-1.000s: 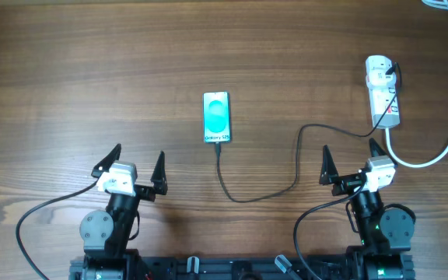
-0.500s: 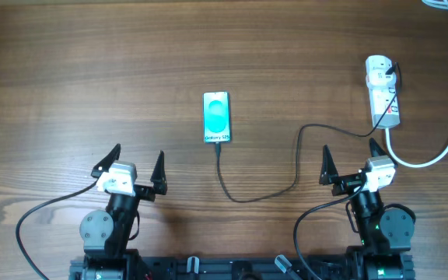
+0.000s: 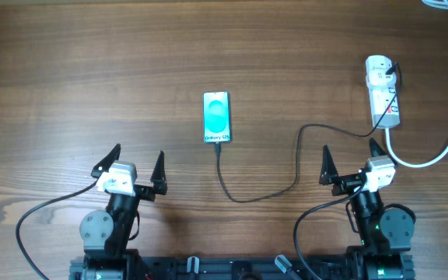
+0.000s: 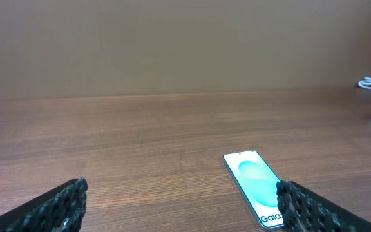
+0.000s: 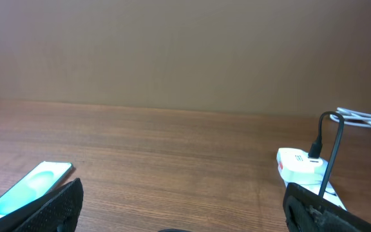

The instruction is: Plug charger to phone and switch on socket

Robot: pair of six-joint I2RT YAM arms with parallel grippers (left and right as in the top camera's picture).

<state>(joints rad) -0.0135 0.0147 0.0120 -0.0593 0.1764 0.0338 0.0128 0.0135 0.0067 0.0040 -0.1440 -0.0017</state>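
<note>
The phone lies flat mid-table with a teal screen and its white "Galaxy" end toward me. It also shows in the left wrist view and the right wrist view. The thin black charger cable runs from the phone's near end, loops right and reaches the white socket strip at the far right, also in the right wrist view. My left gripper is open and empty, near-left of the phone. My right gripper is open and empty, near the socket.
The socket's thick white cord curves right and runs up along the table's right edge. Black arm cables trail near the two arm bases at the front edge.
</note>
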